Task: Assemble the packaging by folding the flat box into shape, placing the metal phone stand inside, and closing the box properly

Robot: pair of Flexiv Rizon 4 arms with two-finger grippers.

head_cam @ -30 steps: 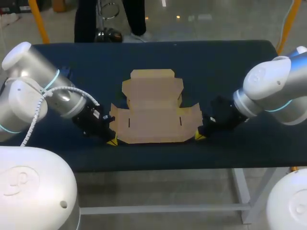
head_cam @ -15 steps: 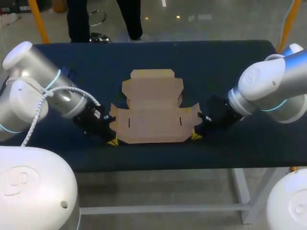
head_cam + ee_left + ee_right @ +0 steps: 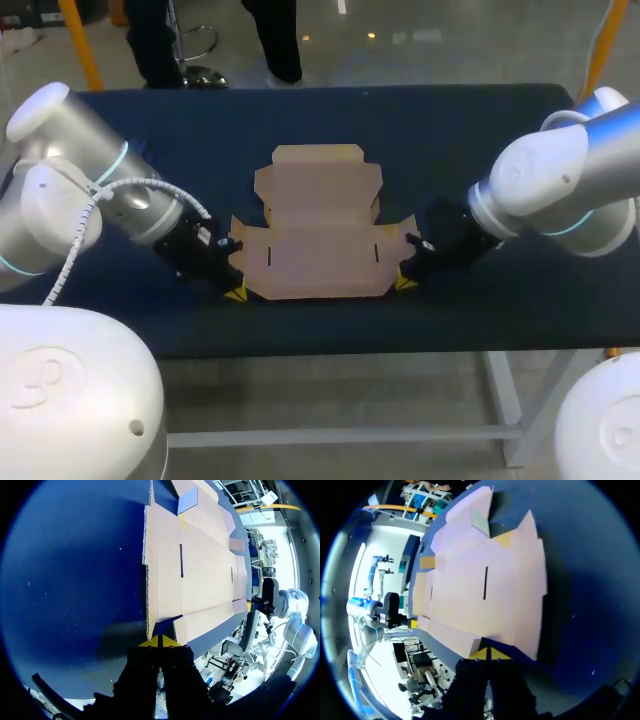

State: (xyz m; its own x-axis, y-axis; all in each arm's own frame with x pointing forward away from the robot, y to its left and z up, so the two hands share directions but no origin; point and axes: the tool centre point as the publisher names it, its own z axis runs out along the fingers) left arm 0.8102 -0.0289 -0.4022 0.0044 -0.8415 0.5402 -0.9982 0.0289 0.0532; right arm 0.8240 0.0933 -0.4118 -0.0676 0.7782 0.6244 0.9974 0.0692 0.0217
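The flat box [image 3: 320, 240] is laid open near the middle of the dark blue desk [image 3: 450, 130]. It is not folded yet — some of its small flaps stand partly up. The left pincer [image 3: 235, 293] is held low at the near left corner of the box, with its two yellow tips pressed together and nothing held between them. The right pincer [image 3: 404, 282] is held the same way at the near right corner, tips together and nothing between. Whether the tips are touching the card or are just beside it cannot be told. The metal phone stand is not seen anywhere on the desk. So the job is judged to be only at its start — no wall has been lifted. The box is yet to be folded, the stand is yet to be put inside, and the lid is yet to be shut.
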